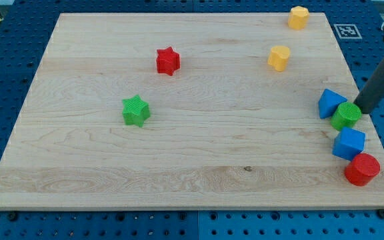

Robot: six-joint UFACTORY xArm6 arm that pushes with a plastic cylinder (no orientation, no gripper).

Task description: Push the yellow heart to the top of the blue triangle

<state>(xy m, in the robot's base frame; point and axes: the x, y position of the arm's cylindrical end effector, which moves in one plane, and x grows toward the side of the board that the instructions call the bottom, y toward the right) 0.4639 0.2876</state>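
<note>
Red cylinder (362, 169) sits nearest; my tip (361, 111), holding nothing, touches the green cylinder (346, 116) beside the blue triangle (330, 103); the yellow heart (279, 58)'s pointing is unclear.

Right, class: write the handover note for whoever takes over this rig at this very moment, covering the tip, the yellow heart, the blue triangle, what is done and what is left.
My tip: at the board's right edge, right beside the green cylinder, just right of the blue triangle. Contact cannot be told.
Yellow heart: upper right of the board, up and left of the triangle, well apart from it.
Blue triangle: touching the green cylinder, near the right edge.
Done: nothing visible; the heart is not above the triangle.
Left: bring the tip round to the heart's left side and push it rightward until it sits just above the triangle.
</note>
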